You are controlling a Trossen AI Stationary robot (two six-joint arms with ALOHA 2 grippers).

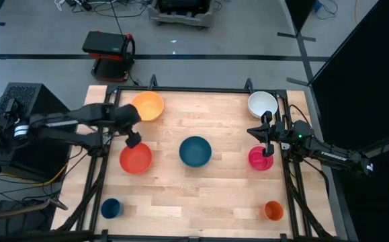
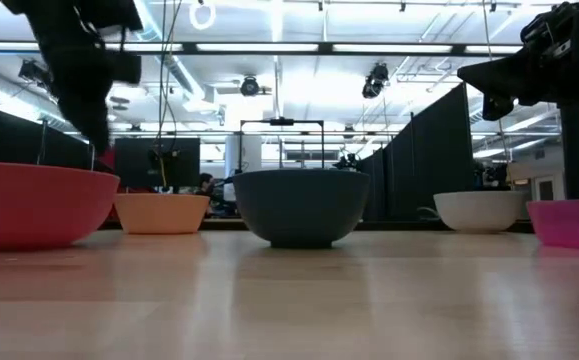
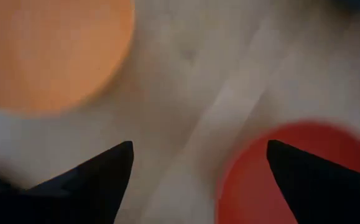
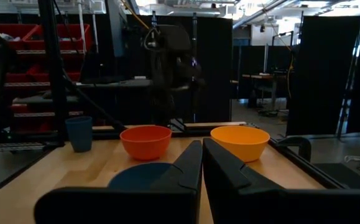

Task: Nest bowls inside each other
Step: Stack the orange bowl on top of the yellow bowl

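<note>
On the wooden table (image 1: 201, 191), nearest the front edge, a dark blue cup (image 1: 111, 208) stands at the left corner and a small orange cup (image 1: 273, 210) at the right corner; neither touches anything else.

Mid-table, three bowls sit in a rough row, all upright and well apart: red-orange bowl (image 1: 136, 158) on the left, dark teal bowl (image 1: 195, 151) in the centre, magenta bowl (image 1: 261, 158) on the right. None is nested in another.

Left gripper (image 1: 133, 140) hangs just above the far rim of the red-orange bowl, between it and the yellow-orange bowl (image 1: 147, 105). Fingers spread wide, nothing between them; the left wrist view shows bare wood in the gap, with the red-orange bowl (image 3: 291, 177) by one finger and the yellow-orange bowl (image 3: 49, 53) farther off.

Right gripper (image 1: 265, 138) sits at the right edge of the table, over the far side of the magenta bowl. Fingers pressed together, holding nothing; the right wrist view shows them meeting with only a thin line between.

Far row: yellow-orange bowl at far left, white bowl (image 1: 262, 103) at far right, both upright and alone.

Beyond the table, on the floor, a red and black case (image 1: 108, 54).
</note>
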